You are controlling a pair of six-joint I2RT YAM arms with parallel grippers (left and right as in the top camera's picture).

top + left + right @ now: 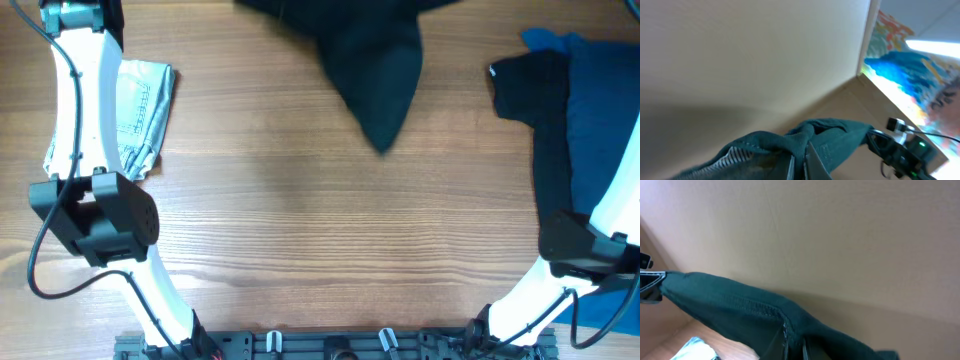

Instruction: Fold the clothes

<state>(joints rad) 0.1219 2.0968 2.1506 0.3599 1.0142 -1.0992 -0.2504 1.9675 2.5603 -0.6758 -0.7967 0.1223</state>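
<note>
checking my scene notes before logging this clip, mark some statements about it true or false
1. The left gripper is open and empty. False: it is shut on the green garment.
2. The right gripper pinches green cloth as well. True.
3. Folded denim lies on the table beside the left arm. True.
4. The clothes pile at the right holds red and yellow items. False: it is black and blue fabric.
5. In the overhead view the green garment enters from the top edge and narrows to a point. True.
</note>
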